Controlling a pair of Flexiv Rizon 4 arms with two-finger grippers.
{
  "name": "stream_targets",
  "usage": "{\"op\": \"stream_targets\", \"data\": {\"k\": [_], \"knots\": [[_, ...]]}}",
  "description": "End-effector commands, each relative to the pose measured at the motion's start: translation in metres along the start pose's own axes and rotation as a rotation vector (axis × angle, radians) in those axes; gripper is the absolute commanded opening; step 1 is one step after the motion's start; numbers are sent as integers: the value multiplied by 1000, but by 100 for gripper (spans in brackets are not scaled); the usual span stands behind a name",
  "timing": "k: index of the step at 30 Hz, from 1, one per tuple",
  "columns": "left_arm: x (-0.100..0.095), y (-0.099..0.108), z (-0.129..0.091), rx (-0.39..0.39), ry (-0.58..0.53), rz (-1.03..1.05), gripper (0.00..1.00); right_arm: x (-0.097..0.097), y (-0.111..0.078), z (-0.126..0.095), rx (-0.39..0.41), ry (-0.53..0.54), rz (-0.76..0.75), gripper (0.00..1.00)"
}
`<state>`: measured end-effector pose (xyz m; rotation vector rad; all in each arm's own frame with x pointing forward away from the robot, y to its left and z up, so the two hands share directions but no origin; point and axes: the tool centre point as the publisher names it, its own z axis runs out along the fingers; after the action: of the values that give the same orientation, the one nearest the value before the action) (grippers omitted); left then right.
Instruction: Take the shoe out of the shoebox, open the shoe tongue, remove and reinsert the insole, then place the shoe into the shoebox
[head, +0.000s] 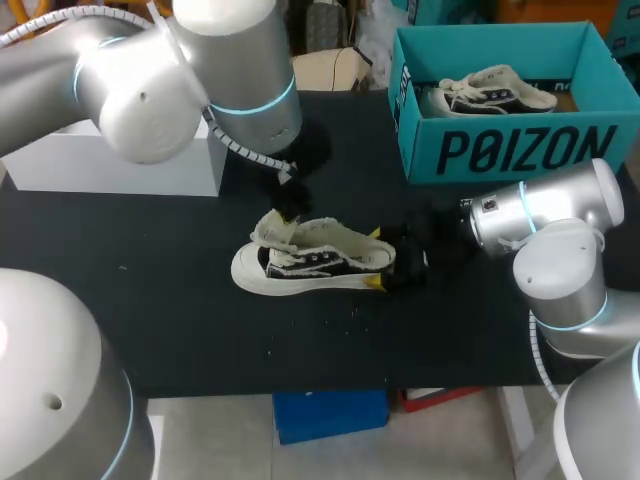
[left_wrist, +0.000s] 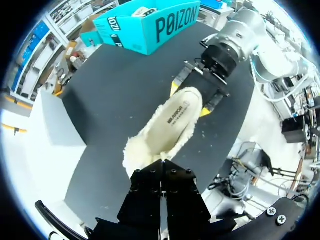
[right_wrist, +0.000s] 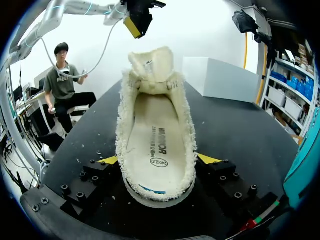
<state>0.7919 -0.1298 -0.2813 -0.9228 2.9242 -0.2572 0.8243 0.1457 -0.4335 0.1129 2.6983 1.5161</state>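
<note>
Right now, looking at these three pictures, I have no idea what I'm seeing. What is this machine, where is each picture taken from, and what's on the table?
This is a robot with two arms working at a black table. The wide picture looks down from above and behind it. Each round picture comes from a camera on one arm's wrist. A fleecy-lined shoe lies in the middle of the table. The right gripper clamps the shoe's heel between its yellow-tipped fingers. The left gripper hangs over the raised tongue. At the far right, a teal shoebox holds a second shoe. A white box sits at the far left.
</note>
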Motion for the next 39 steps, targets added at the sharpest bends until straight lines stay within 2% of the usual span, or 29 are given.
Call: {"op": "stream_targets", "data": {"k": [1, 3, 4, 5, 7, 12, 14, 18, 24, 25, 26, 36, 37, 39], "knots": [[-6, 10, 2, 73, 225, 223, 0, -1, -3, 1, 1, -1, 1, 0], [-6, 10, 2, 73, 225, 223, 0, -1, -3, 1, 1, -1, 1, 0], [-2, 8, 4, 101, 335, 296, 0, -1, -3, 1, 1, -1, 1, 0], [0, 8, 4, 102, 383, 322, 0, -1, -3, 1, 1, -1, 1, 0], [-3, 7, 4, 23, 321, 340, 0, -1, -3, 1, 1, -1, 1, 0], [-2, 1, -1, -27, 355, 415, 0, -1, -3, 1, 1, -1, 1, 0], [1, -3, 1, -74, 333, 446, 0, -1, -3, 1, 1, -1, 1, 0], [5, -11, 2, -110, 322, 489, 0, -1, -3, 1, 1, -1, 1, 0], [6, -19, 6, -80, 327, 504, 0, -1, -3, 1, 1, -1, 1, 0], [6, -21, 8, -64, 336, 502, 0, -1, -3, 1, 1, -1, 1, 0], [6, -23, 9, -14, 325, 491, 0, -1, -3, 1, 1, -1, 1, 0], [6, -23, 9, -14, 325, 491, 0, -1, -3, 1, 1, -1, 1, 0], [4, -23, 11, -49, 305, 483, 0, -1, -3, 1, 1, -1, 1, 0], [-2, -23, 16, -62, 316, 490, 0, -1, -3, 1, 1, -1, 1, 0]]}}
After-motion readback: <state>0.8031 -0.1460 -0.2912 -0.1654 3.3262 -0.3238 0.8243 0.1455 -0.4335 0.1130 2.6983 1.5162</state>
